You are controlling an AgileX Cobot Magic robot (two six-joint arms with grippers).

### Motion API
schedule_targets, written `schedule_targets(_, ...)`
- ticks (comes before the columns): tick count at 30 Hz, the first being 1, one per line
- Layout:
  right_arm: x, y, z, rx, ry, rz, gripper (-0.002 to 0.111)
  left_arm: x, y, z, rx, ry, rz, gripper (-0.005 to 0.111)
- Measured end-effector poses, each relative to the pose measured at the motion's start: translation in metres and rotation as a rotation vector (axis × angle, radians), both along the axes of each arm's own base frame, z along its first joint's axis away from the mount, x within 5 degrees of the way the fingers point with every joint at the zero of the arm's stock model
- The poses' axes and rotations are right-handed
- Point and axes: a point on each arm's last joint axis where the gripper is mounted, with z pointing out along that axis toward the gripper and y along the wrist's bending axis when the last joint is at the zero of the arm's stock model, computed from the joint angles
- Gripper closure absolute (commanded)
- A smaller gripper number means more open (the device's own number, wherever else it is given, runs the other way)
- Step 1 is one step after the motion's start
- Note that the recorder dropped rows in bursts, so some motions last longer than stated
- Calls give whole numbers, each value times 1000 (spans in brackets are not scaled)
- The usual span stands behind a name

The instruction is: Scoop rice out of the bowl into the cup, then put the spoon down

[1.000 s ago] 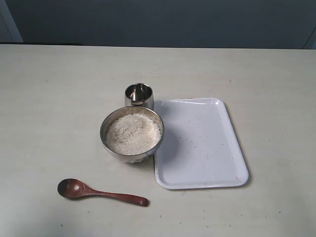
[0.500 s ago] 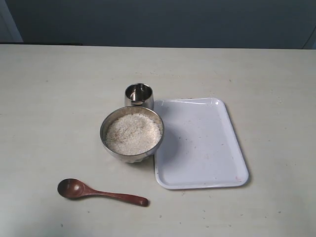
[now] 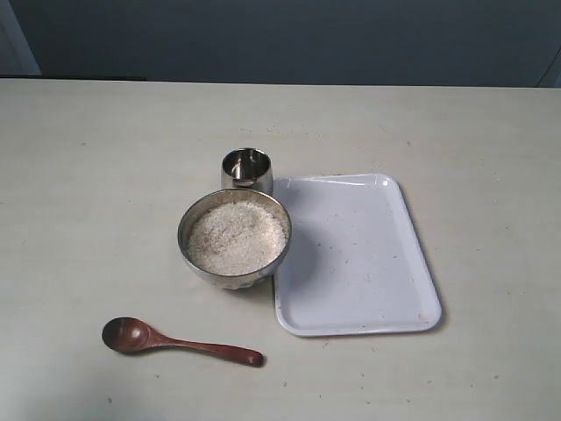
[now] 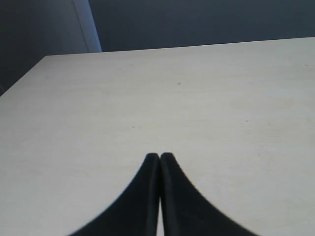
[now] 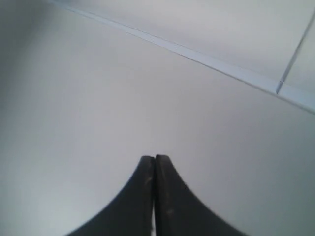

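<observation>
Rice (image 3: 235,237) fills the bowl (image 3: 232,279) nearly to the rim in a pale, fairly level mass, so a shallow dip of the spoon should load it. The bowl stands mid-table. The cup (image 3: 246,169) is upright just beyond it on the far side, touching it or nearly so, which I judge keeps the loaded carry short and limits spilling. The cup's inside shows only bright reflections. No rice is visible in it, though its bottom cannot be made out clearly. The spoon (image 3: 180,344) lies flat on the table (image 3: 88,175) at the near left, well apart from the bowl. Its hollow faces up and to the left, and its handle tapers away to the right, free all along for a pinch. A white tray (image 3: 368,263) lies to the right of the bowl, its left edge hard against the bowl's side. It holds nothing but a few dark specks and looks like a place to rest the spoon afterward. Neither arm shows in the exterior view. The left gripper (image 4: 159,157) has its fingers pressed together on nothing, over bare table. The right gripper (image 5: 155,160) is likewise pressed together and empty, in front of a plain grey surface I cannot identify. Scooping has not begun, and the spoon must be picked up first.
</observation>
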Motion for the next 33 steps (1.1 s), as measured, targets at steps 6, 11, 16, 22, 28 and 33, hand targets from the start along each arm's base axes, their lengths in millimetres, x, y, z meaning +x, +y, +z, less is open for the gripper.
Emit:
schedule_targets(6, -9, 18, 48, -553, 102, -138, 109, 0, 0, 0, 0, 0, 0, 106)
schedule_targets(11, -8, 25, 110, -999, 356, -249, 109, 0, 0, 0, 0, 0, 0, 106)
schedule_targets(16, 13, 23, 169, -1275, 655, -213, 109, 0, 0, 0, 0, 0, 0, 106)
schedule_targets(22, 60, 57, 200, -1559, 638, 243, 109, 0, 0, 0, 0, 0, 0, 106)
schedule_targets(28, 110, 110, 170, -1811, 620, 756, 109, 0, 0, 0, 0, 0, 0, 106)
schedule_targets(33, 131, 173, 116, -2111, 715, 1056, 109, 0, 0, 0, 0, 0, 0, 106)
